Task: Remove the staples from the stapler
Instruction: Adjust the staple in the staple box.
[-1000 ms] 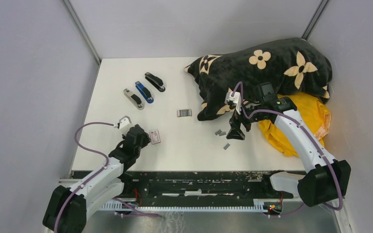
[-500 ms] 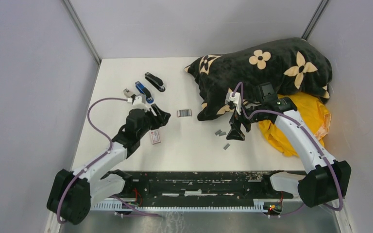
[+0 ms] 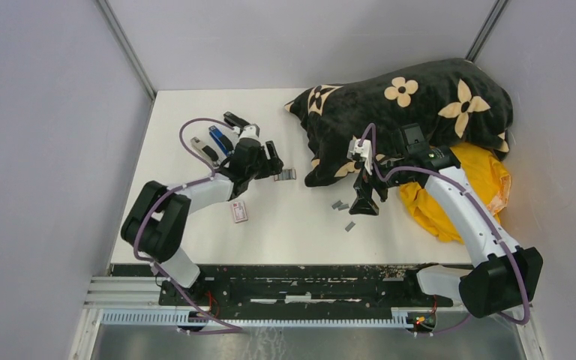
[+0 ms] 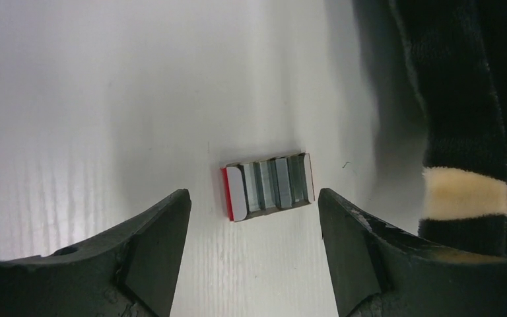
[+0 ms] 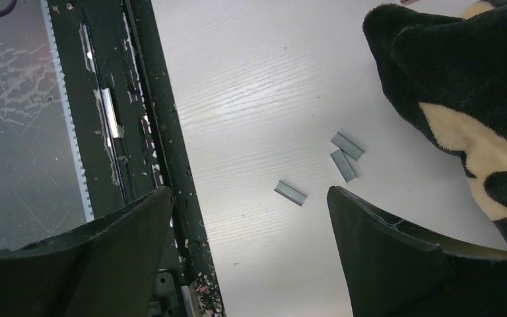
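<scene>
Left gripper (image 4: 252, 198) released, poised over a grey ribbed pack (image 4: 269, 185), possibly boxed staples; right gripper (image 5: 249, 195) released above loose staples (image 5: 347, 146) beside the blanket (image 5: 449, 66). Advise: descend squarely, centre pack, close gently

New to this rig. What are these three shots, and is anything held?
Two table-mounted robot arms. The wide picture looks down from above and behind them; the other two come from cameras on each wrist, so the dark shapes at the bottom are that arm's own jaws. The left arm has open jaws over a small pack of staples; the right arm has open jaws over loose staple strips. Also on the table: three staplers, a white-and-red box, a flowered blanket. Nothing is held.
</scene>
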Robot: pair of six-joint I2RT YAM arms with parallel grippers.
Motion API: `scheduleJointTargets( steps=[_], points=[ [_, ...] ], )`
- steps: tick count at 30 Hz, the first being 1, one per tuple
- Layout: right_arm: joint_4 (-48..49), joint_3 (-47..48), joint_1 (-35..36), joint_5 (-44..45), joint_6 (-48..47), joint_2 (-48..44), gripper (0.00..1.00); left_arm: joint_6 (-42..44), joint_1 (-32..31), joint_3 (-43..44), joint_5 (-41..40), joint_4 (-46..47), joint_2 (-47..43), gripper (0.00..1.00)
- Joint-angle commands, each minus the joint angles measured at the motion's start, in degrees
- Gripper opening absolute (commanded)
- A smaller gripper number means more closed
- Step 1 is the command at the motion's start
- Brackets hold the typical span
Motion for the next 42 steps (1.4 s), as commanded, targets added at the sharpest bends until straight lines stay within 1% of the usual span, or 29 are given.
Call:
scheduleJointTargets(
  steps=[1, 4, 9, 15, 26, 34, 42],
  points=[
    [-0.7, 1.5, -0.1, 0.9, -0.8, 0.6, 0.94, 5.8, -2.9, 6.3, -5.9, -3.1, 4.1, 0.82],
    [-1.9, 2.0, -0.2, 0.7, -1.3, 2.0, 0.94, 6.6, -3.5, 7.2, -7.3, -4.5, 6.0, 0.85],
    [-3.1, 2.6, -0.2, 0.9, -2.1, 2.9, 0.94, 6.5, -4.4, 8.6, -8.1, -6.5, 8.3, 0.84],
    [-4.3, 3.2, -0.1, 1.4, -3.0, 4.1, 0.94, 6.1, -6.2, 10.8, -11.1, -9.5, 10.6, 0.82],
    [-5.6, 3.8, -0.1, 0.9, -3.6, 5.5, 0.94, 6.4, -6.5, 12.5, -11.0, -10.5, 12.9, 0.78],
    [-5.8, 3.8, -0.1, 0.7, -3.8, 5.4, 0.94, 6.5, -6.5, 12.6, -10.8, -10.9, 12.9, 0.70],
    [-5.9, 3.8, -0.1, 0.4, -3.8, 5.2, 0.94, 6.6, -6.5, 12.2, -9.8, -10.6, 12.6, 0.70]
  ],
)
